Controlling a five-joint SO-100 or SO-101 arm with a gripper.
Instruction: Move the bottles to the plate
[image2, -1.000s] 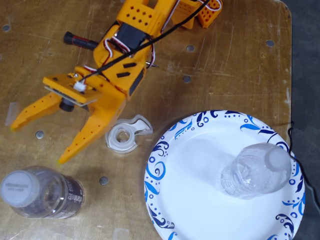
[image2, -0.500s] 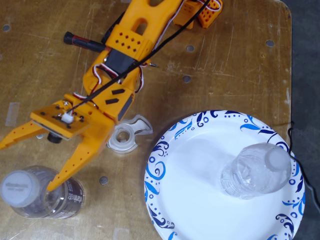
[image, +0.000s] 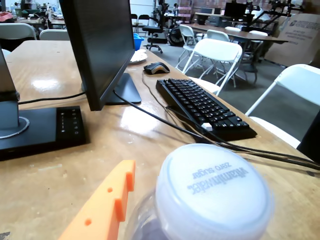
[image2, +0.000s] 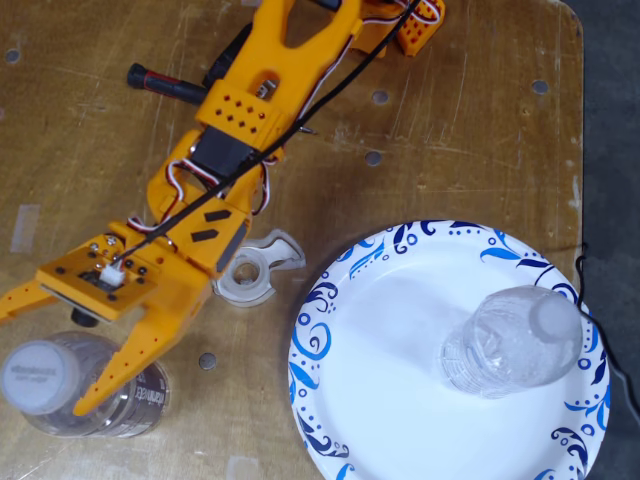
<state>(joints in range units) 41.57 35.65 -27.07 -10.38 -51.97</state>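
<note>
Resting on the wooden table (image2: 470, 120), the blue-patterned plate (image2: 380, 400) holds the crinkled bottle (image2: 510, 345) as before. Since a moment ago the orange gripper (image2: 45, 350) has dropped lower, jaws wide apart, straddling the white-capped bottle (image2: 60, 390) without gripping it.

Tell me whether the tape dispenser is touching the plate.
Apart. The fixed view shows a strip of bare wood between the tape dispenser and the plate's blue-patterned rim.
</note>
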